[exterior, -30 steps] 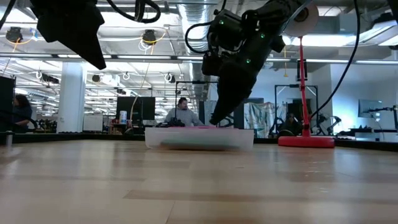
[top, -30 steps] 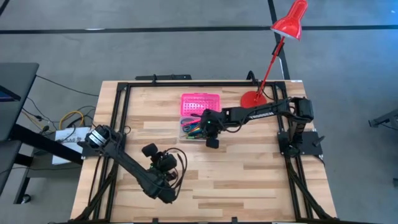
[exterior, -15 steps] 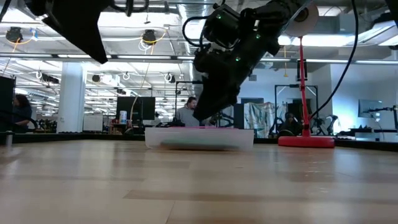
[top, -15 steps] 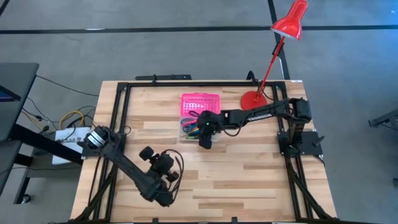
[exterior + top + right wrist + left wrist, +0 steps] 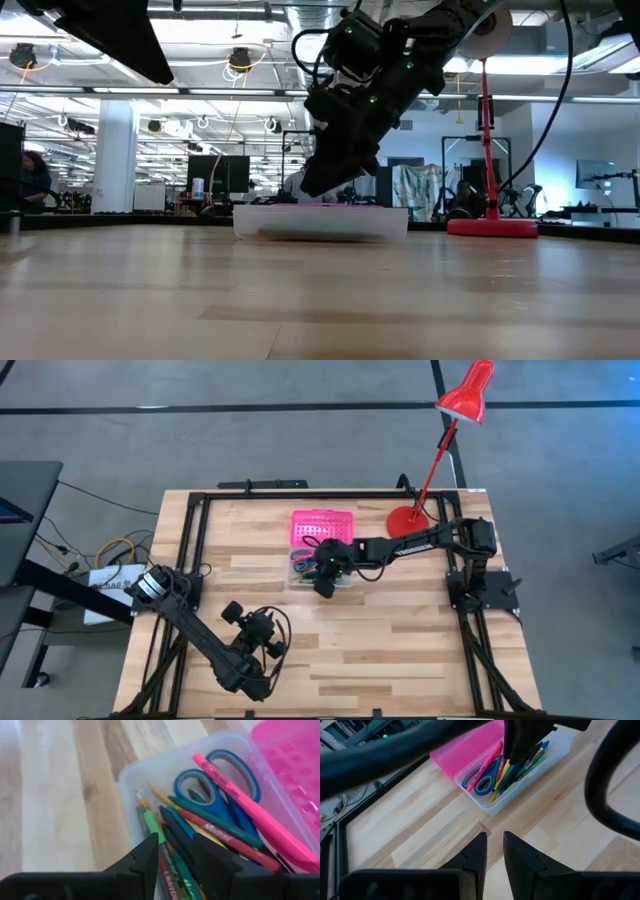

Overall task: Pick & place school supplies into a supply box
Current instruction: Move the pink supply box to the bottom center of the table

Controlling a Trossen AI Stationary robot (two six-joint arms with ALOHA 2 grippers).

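Observation:
The supply box (image 5: pixel 305 567) lies open at the table's far middle. Its clear base (image 5: pixel 129 782) holds the school supplies: blue-handled scissors (image 5: pixel 220 777), a pink marker (image 5: pixel 240 795), and green, yellow, red and blue pens (image 5: pixel 512 770). The pink lid (image 5: pixel 322 525) lies flat on the far side. My right gripper (image 5: pixel 177 847) hangs open just above the pens at the base's near end (image 5: pixel 323 580), fingers pointing down, nothing between them. My left gripper (image 5: pixel 495 847) is at the near left (image 5: pixel 255 625), above the table, fingers a narrow gap apart and empty.
A red desk lamp stands with its base (image 5: pixel 405 518) at the far right, close to the box, and its head (image 5: pixel 468 395) reaches beyond the table. A black frame (image 5: pixel 190 540) runs along the table's edges. Bare wood (image 5: pixel 400 630) lies between the arms.
My right gripper has shifted slightly to the left, and hangs over the pens in the base. My left arm has barely moved.

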